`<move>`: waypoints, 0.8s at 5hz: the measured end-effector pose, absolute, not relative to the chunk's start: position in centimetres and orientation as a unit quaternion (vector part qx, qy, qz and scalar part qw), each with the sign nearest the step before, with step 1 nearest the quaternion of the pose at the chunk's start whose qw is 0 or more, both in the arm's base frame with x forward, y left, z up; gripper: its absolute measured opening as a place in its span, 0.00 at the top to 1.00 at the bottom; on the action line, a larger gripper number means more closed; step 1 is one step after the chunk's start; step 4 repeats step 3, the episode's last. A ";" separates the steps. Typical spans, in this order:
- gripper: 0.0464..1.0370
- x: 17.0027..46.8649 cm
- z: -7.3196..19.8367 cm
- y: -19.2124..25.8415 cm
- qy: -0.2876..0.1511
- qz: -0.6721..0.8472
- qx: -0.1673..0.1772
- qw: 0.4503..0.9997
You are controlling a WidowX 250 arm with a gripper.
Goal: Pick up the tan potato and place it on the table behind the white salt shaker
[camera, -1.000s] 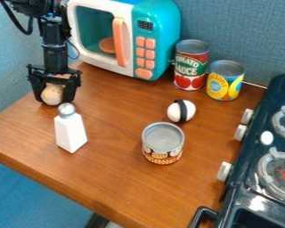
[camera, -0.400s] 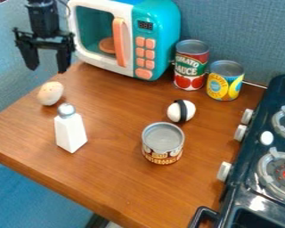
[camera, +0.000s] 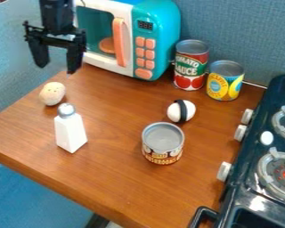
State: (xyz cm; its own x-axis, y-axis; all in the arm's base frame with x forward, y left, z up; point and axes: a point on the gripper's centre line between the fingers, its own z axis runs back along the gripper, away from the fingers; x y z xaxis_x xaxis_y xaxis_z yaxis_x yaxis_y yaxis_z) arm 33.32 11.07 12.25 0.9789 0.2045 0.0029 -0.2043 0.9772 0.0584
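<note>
Resting near the left edge of the wooden surface point(camera: 127, 187) is a speckled, pale tan egg point(camera: 52, 93). The black claw point(camera: 57, 69) hangs above it, apart from it, its two fingers spread and pointing down with nothing between them: it is released. Just in front of the egg stands a white shaker point(camera: 71, 133) with a rounded metallic cap, upright and narrowing toward the top.

Further right, near the middle, lies a white egg-shaped piece point(camera: 181, 111) wrapped by a black band. Near it, closer to the camera, a short mushroom can point(camera: 163, 143) stands upright with its grey end up. Behind these, toward the blue-grey wall point(camera: 240, 31), two more cans stand upright side by side: a taller red and green tomato can point(camera: 191, 64) and a shorter yellow and blue can point(camera: 225, 80).

To the left of them is a teal and white toy microwave point(camera: 160, 26) with an orange handle point(camera: 119, 42) and orange buttons point(camera: 145, 53); a round orange piece point(camera: 107, 45) shows inside it. At the right edge is a dark toy stove point(camera: 240, 196) with pale knobs and round burners.
</note>
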 end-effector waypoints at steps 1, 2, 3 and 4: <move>0.04 33.1 11.9 10.5 0.008 0.085 0.027 0.996; 0.04 33.1 11.9 10.5 0.008 0.081 0.027 0.996; 0.04 33.1 11.9 10.5 0.008 0.081 0.027 0.996; 0.04 33.1 11.9 10.5 0.008 0.081 0.027 0.996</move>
